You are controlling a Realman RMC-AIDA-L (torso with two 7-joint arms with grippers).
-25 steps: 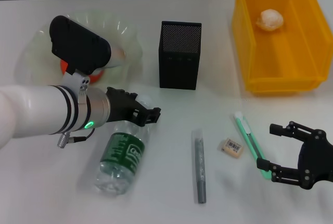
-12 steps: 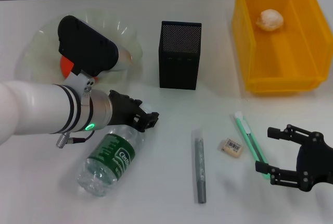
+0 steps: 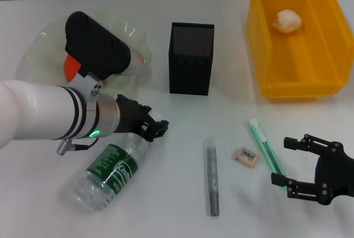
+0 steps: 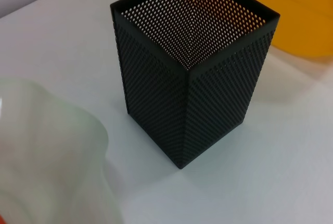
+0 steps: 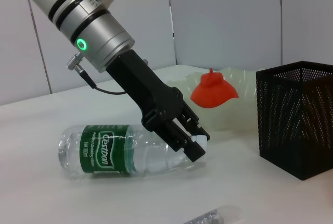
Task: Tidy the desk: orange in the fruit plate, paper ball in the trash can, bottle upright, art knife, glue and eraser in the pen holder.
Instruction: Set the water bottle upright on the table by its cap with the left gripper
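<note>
At the far left, the orange (image 3: 71,69) sat in the fruit plate (image 3: 38,47), partly hidden behind our left arm. Nearer, the bottle (image 3: 110,172) lay on its side on the table (image 3: 166,216), its cap end lifted a little toward the right. Our left gripper (image 3: 155,128) had its fingers closed on the bottle at the neck, just by the white cap. To stand it well, we judged we should swing the neck up and over the base, keeping the base on the table as a pivot, and release only once it stood upright and steady.

In the middle, the pen holder (image 3: 191,58) stood upright and looked empty. Near it lay a grey stick (image 3: 212,176), likely the glue, then the eraser (image 3: 246,156) and a green knife (image 3: 266,151), all flat on the table.

At the near right, our right gripper (image 3: 298,163) hovered with fingers spread apart, holding nothing, just beside the knife. At the far right, the paper ball (image 3: 286,20) lay inside the trash can (image 3: 265,66).
</note>
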